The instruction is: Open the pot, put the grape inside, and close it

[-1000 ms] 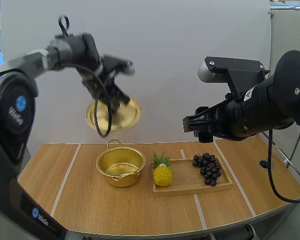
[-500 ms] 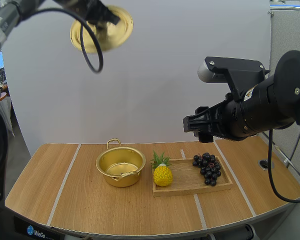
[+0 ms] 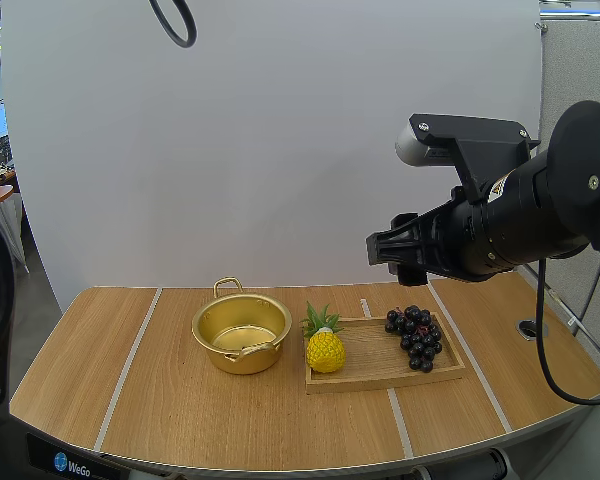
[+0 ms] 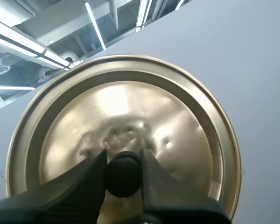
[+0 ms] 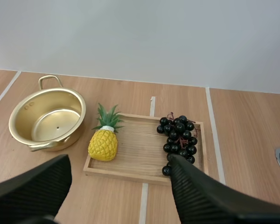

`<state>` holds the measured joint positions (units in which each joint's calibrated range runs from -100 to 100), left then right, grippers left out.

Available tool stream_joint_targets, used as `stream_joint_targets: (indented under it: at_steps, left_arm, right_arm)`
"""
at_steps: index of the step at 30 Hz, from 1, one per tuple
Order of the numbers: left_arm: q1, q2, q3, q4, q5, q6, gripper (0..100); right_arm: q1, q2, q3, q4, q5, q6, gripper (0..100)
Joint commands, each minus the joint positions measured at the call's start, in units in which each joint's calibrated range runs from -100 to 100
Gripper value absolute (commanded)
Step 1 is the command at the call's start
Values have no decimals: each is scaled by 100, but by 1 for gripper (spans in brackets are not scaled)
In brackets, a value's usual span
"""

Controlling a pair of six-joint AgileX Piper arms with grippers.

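Table (image 3: 180,400) with pot (image 3: 241,335), wooden tray (image 3: 375,362)

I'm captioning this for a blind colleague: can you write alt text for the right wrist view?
The open right gripper hangs over a table where a wooden tray holds a bunch of grapes and a pineapple; a lidless gold pot stands beside the tray.

Glossy gold metal gleams on the pot (image 3: 242,335) and the dimpled lid (image 4: 130,107). Its knob (image 4: 123,175) is matt black. Tray (image 3: 375,360) and tabletop (image 3: 180,410) are smooth pale wood, and the grapes (image 3: 413,337) shine.
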<state>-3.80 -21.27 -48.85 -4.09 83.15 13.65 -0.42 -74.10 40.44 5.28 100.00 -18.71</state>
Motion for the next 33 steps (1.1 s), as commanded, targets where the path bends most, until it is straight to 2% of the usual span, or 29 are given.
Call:
stream_joint_targets:
  at_steps: [1,5,8,25,30,33]
  left_arm:
    - [-9,-34,-77,51,-315,-52,0]
    - [-9,-34,-77,51,-468,-52,0]
    - [-9,-34,-77,51,-468,-52,0]
    - [-9,-34,-77,51,-468,-52,0]
    - [-9,-34,-77,51,-468,-52,0]
    - [-9,-34,-77,51,-468,-52,0]
  right_arm:
    - [-25,51,-32,-256,0,85,100]
    - [-25,287,-32,-707,-131,417,100]
    - [-25,655,-32,-840,-233,418,100]
    - [-25,2842,-32,-854,-1576,292,100]
    - [-159,3202,-32,-854,-1951,142,100]
    - [-297,3453,-32,-704,-2101,-158,100]
